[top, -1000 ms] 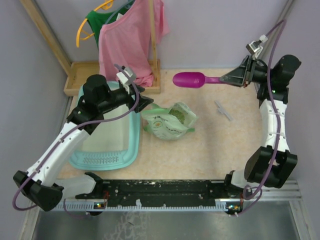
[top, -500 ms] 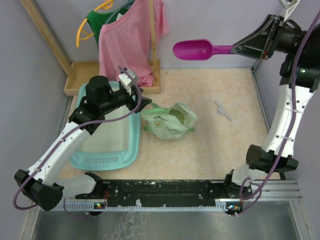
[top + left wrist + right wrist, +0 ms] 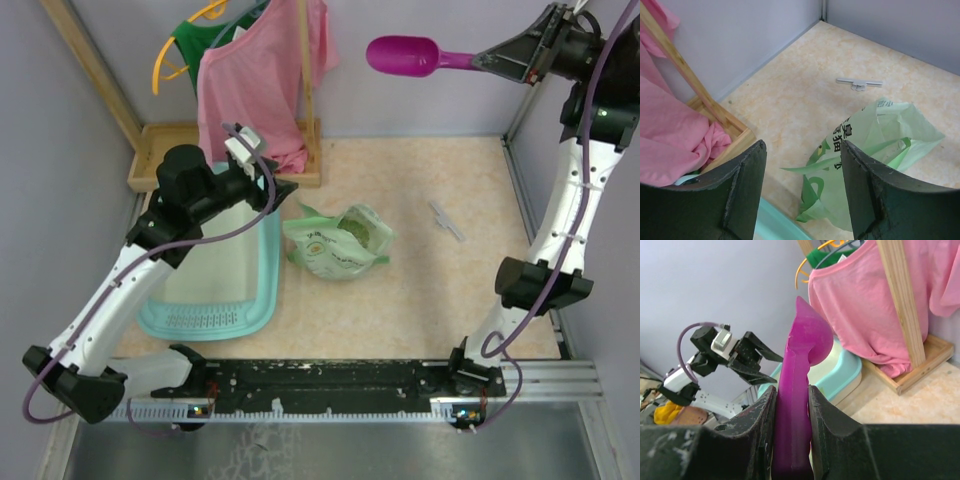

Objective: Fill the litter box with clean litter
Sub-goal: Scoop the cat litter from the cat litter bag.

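Top external shows the right end effector (image 3: 487, 60) pinching the magenta scoop (image 3: 412, 55) by its handle, high behind-right of the clean litter (image 3: 353, 230) in its bag (image 3: 325, 255) on the desk (image 3: 440, 290), while the spread, empty left end effector (image 3: 284, 192) hovers nearer, over the litter box (image 3: 268, 290) corner.

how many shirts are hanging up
2: a pink shirt in front, and a green shirt behind it to the left. More may be hidden behind the pink one.
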